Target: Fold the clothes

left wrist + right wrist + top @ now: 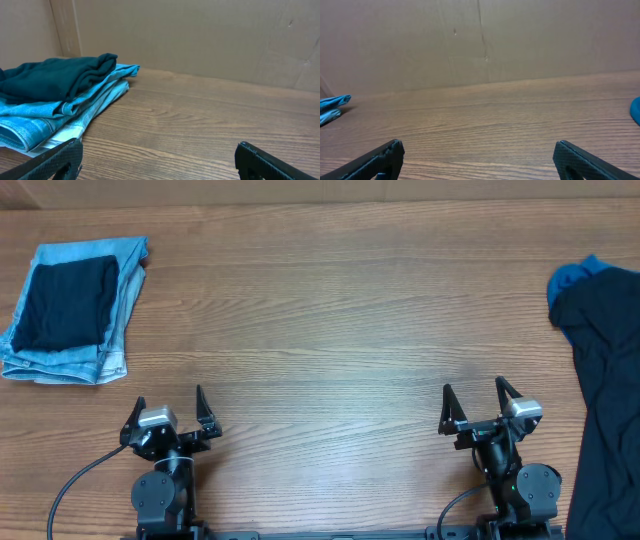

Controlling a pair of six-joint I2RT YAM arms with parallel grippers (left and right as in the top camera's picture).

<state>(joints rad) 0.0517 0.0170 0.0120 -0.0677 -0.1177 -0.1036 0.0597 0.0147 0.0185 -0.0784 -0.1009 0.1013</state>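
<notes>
Right side: dark shirt [608, 370] cut off by picture edge, shape not clear. Bright blue cloth [578, 275] mostly hidden by it. Jeans [118, 300] partly covered by folded dark cloth [68, 302]. Left wrist view: jeans run off left side. Wrist views: left gripper [159, 147], right gripper [477, 146], only finger tips show.

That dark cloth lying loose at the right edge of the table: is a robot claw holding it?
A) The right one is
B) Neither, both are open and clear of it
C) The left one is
B: the left gripper and the right gripper both stand open and empty, apart from the dark cloth.
</notes>
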